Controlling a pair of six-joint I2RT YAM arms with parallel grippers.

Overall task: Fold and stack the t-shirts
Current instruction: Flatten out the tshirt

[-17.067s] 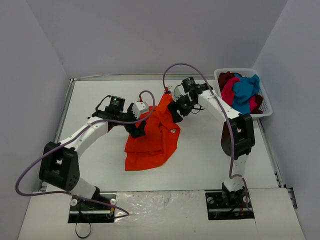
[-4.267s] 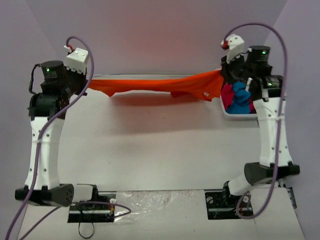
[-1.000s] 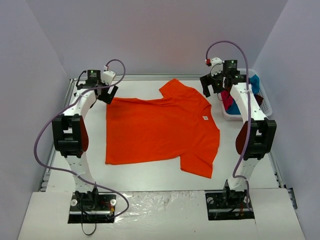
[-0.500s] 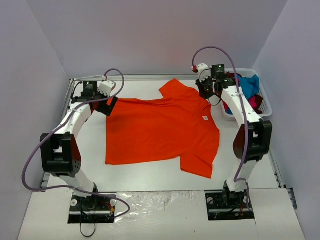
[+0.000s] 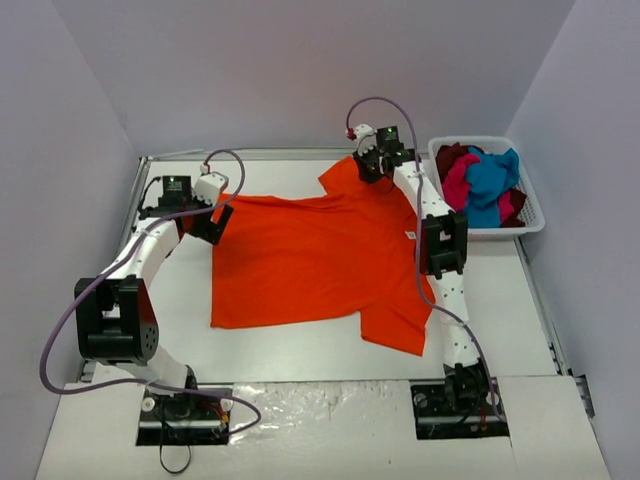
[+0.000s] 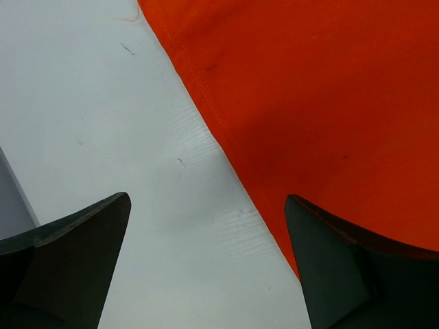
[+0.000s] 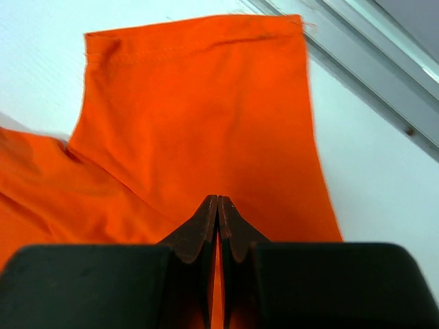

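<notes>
Two arm bases (image 5: 185, 405) are bolted at the near edge of a white table (image 5: 300, 345). An orange t-shirt (image 5: 320, 260) lies spread flat across the middle, its small white tag (image 5: 409, 236) showing. The left gripper (image 5: 214, 224) hangs at the shirt's far left corner, fingers spread wide and empty. The right gripper (image 5: 366, 167) sits over the far sleeve, fingers pressed together; whether they pinch cloth I cannot tell. At the far right, a white basket (image 5: 533, 203) holds teal, pink and dark red t-shirts (image 5: 488, 185). Plain pale walls (image 5: 300, 70) enclose the table.
</notes>
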